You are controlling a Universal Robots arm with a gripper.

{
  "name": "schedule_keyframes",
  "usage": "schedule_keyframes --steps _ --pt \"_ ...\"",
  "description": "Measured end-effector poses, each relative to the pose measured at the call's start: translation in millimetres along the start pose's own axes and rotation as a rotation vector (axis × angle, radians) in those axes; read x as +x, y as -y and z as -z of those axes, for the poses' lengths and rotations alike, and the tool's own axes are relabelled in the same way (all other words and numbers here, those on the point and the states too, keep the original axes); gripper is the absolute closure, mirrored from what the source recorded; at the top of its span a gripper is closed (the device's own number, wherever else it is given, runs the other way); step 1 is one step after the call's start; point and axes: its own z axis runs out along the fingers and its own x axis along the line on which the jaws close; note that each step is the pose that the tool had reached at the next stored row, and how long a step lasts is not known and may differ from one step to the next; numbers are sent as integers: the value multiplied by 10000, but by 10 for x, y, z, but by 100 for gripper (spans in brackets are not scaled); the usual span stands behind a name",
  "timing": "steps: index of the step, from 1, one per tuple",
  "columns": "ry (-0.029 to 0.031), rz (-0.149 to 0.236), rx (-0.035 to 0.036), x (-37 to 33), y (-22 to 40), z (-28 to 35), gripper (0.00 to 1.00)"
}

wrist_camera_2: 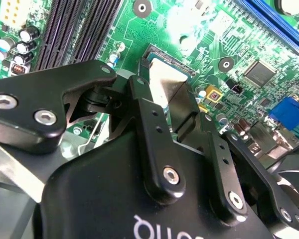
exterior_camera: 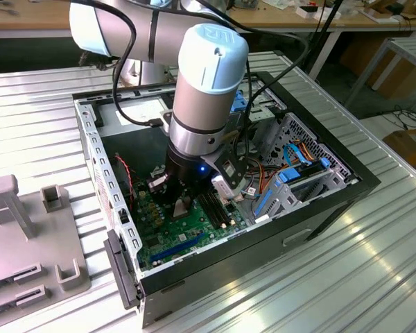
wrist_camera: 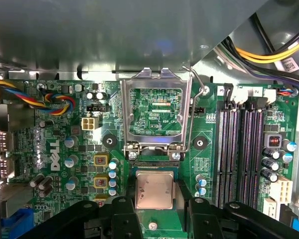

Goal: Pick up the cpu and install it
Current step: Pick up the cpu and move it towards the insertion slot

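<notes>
The cpu, a small silver-grey square, lies flat over the black-framed socket on the green board. My gripper is right above it, and its black fingers press against two opposite edges of the chip. In the second wrist view the cpu shows between the same fingers, with my gripper shut on it. The exterior view has my gripper reaching down into the open computer case, low over the board.
The socket's metal load plate stands flipped open, its lever raised beside it. Long black memory slots run close to the socket. Coloured cables and capacitors crowd the board. A grey fixture sits at the exterior view's left.
</notes>
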Motion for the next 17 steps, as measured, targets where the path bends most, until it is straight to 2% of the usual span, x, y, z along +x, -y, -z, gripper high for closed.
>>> schedule_keyframes --steps 14,15,17 --pt "-2 -45 -4 1 1 -6 58" --pt "-2 -47 -13 2 1 -6 58" --pt "-1 -45 -108 1 2 -15 58"
